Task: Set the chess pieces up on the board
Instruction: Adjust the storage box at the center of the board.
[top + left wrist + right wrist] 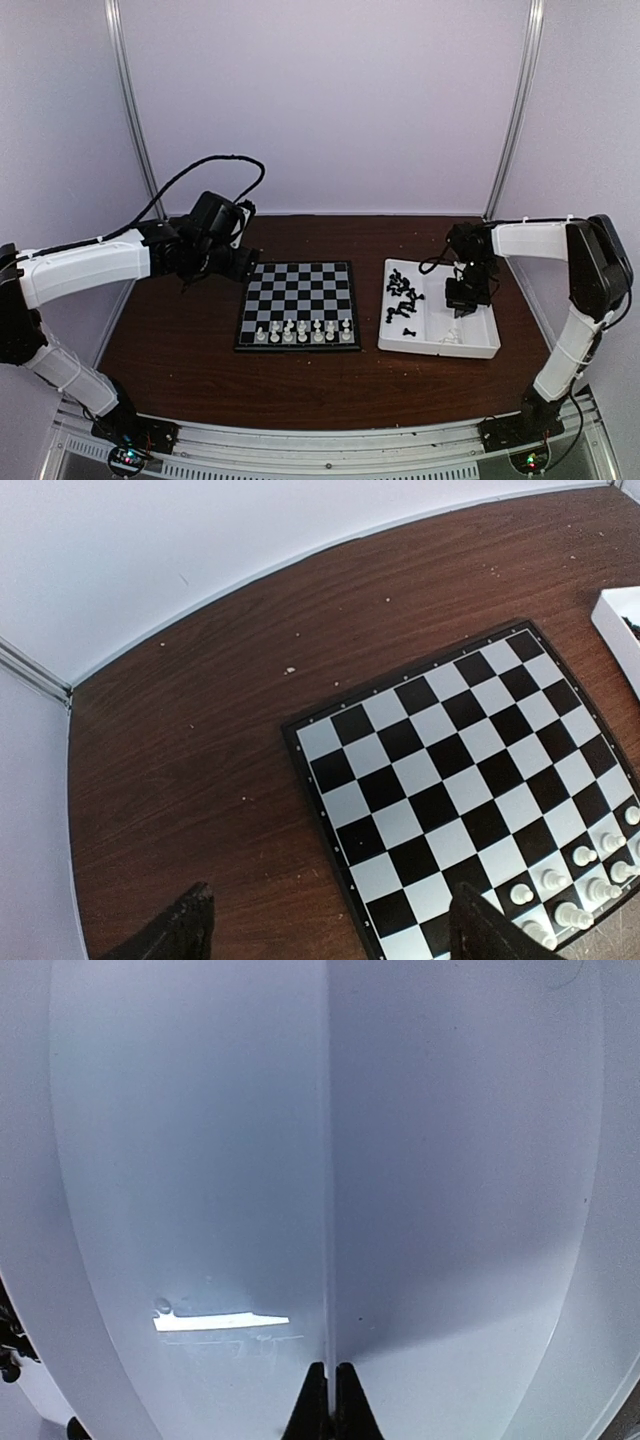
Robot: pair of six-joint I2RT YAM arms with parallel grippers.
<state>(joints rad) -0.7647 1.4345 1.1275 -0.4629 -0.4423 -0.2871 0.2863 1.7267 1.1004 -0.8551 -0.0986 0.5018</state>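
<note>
The board (297, 290) lies mid-table, and several white chess pieces (305, 331) stand in its two nearest rows. A heap of black chess pieces (403, 293) fills the left compartment of the white tray (440, 350). My left gripper (240, 266) hovers open over the board's far left corner with nothing between its fingers. In the left wrist view the gripper (330, 930) straddles the board (450, 770) edge, with white pieces (570, 880) at lower right. My right gripper (462, 308) is down inside the tray. Seen from the wrist, this gripper (330, 1400) is shut, tips astride the tray's thin divider ridge (328, 1160); black pieces show at the left edge.
A few white pieces (452, 338) lie in the tray's middle compartment. The tray's corner (615, 620) shows at the right edge of the left wrist view. Brown tabletop (170, 340) spreads left of the board. Pale walls close in the back and sides.
</note>
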